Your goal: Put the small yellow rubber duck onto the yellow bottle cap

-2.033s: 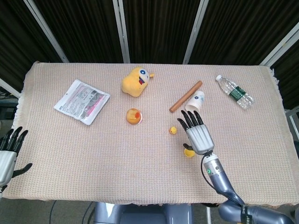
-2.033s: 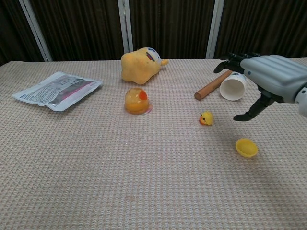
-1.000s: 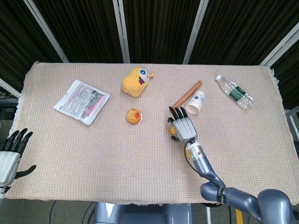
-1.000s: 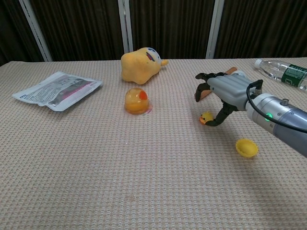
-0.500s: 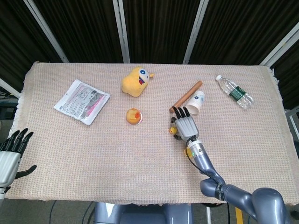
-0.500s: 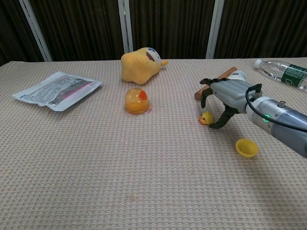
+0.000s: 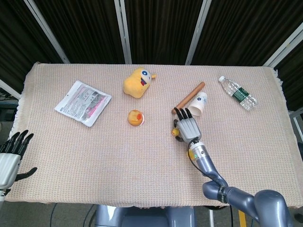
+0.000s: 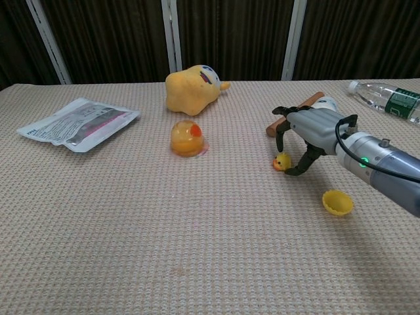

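The small yellow rubber duck (image 8: 282, 161) sits on the woven table cloth right of centre; in the head view only a sliver of the duck (image 7: 175, 133) shows beside my fingers. My right hand (image 8: 310, 130) (image 7: 187, 126) arches over it, thumb and fingertips closed in against its sides. The yellow bottle cap (image 8: 337, 202) lies open side up, a short way nearer and to the right of the duck; in the head view my right wrist hides part of it. My left hand (image 7: 10, 158) hangs off the table's front left corner, fingers spread, holding nothing.
A yellow plush toy (image 8: 192, 88) and an orange dome toy (image 8: 188, 139) lie left of the duck. A wooden rod (image 7: 188, 97) and a tipped paper cup (image 7: 198, 104) are just behind my right hand. A water bottle (image 7: 237, 93) lies far right, a foil packet (image 7: 83, 102) far left.
My right hand came forward and left from above the cap, lowered over the duck, and curled its fingers and thumb in around it. Duck and cap have not moved.
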You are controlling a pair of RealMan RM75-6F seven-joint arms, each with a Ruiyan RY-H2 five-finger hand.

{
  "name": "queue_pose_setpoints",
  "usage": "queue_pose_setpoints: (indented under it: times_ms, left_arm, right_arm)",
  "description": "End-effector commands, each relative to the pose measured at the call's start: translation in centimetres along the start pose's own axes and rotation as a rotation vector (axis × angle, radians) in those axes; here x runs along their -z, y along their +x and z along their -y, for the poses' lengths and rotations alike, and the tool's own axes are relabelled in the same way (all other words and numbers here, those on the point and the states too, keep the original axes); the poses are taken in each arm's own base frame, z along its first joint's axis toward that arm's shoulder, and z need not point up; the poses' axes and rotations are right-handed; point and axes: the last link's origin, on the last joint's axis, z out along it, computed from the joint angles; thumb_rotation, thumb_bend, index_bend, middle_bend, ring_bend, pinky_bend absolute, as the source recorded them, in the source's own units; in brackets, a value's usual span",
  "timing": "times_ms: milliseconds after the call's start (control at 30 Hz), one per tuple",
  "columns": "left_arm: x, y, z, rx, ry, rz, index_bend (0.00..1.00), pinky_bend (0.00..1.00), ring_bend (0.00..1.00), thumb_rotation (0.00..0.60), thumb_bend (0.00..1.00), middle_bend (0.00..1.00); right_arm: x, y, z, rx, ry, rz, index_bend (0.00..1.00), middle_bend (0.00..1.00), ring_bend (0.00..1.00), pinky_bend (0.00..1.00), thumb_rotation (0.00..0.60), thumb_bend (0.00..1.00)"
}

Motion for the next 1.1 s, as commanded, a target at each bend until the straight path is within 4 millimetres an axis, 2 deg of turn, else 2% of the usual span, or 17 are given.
queue_pose_setpoints:
  times_ms: [33, 333, 700, 833, 967, 1100]
  left_arm:
    - [0.0, 0.0, 0.0, 0.0, 0.0, -0.001, 0.0, 0.19, 0.0, 0.6, 0.0, 0.0]
    - [0.0, 0.0, 0.1, 0.006, 0.002, 0.001, 0.0, 0.19, 0.0, 0.6, 0.0, 0.0]
    - [-0.1, 0.0, 0.0, 0.007, 0.0, 0.002, 0.0, 0.19, 0.0, 0.6, 0.0, 0.0]
    - [-0.1, 0.0, 0.0, 0.008, -0.003, 0.002, 0.0, 0.19, 0.0, 0.6, 0.0, 0.0]
    - [-0.1, 0.0, -0.2, 0.008, -0.018, -0.002, 0.0, 0.19, 0.0, 0.6, 0.0, 0.0]
    - [-0.1, -0.1, -0.6, 0.004, -0.045, -0.005, 0.0, 0.19, 0.0, 0.6, 0.0, 0.0]
  right_arm:
    - [-0.1, -0.1, 0.0, 0.001, 0.001, 0.005, 0.47, 0.0, 0.0, 0.0, 0.6, 0.15]
    - [-0.4, -0.1, -0.2, 0.023, 0.003, 0.014, 0.48, 0.0, 0.0, 0.0, 0.6, 0.2]
    - [-0.3, 0.0, -0.8, 0.026, -0.001, 0.008, 0.49, 0.0, 0.0, 0.0, 0.6, 0.21]
    - [-0.1, 0.7, -1.3, 0.041, 0.0, -0.015, 0.49, 0.0, 0.0, 0.0, 0.6, 0.21]
    - [0.9, 1.7, -2.2, 0.058, 0.0, -0.046, 0.49, 0.0, 0.0, 0.0, 0.6, 0.21]
    - [3.1, 2.4, -2.9, 0.065, -0.002, -0.073, 0.49, 0.0, 0.0, 0.0, 0.6, 0.21]
